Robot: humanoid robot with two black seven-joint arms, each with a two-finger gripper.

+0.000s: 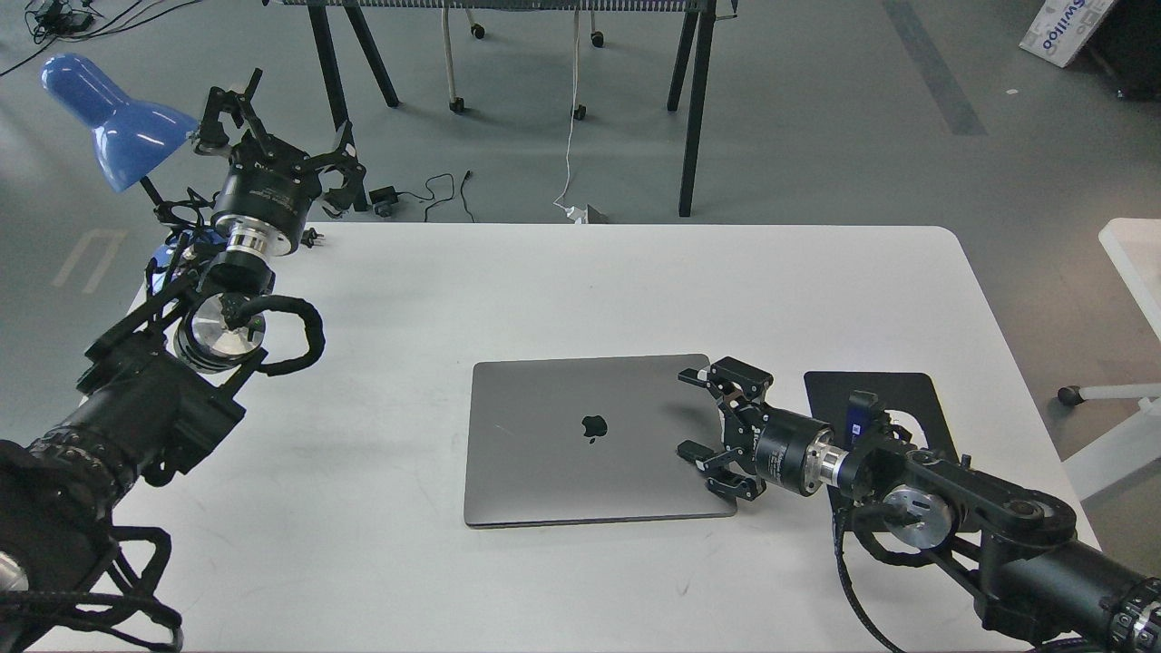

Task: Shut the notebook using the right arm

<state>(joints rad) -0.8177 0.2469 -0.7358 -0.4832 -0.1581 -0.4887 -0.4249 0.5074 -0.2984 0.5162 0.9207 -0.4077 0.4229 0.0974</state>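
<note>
The notebook (590, 440) is a slim grey metal laptop with an apple logo on its lid. It lies shut and flat in the middle of the white table (544, 272). My right gripper (692, 413) is open and empty, its fingers spread over the lid's right edge. The right arm (952, 517) comes in from the lower right. My left gripper (272, 127) is raised at the far left, over the table's back left corner, open and empty.
A black mouse pad (907, 399) lies on the table right of the notebook, partly under my right arm. A blue desk lamp (113, 118) stands at the far left behind my left arm. Black trestle legs (694, 109) stand beyond the table's far edge.
</note>
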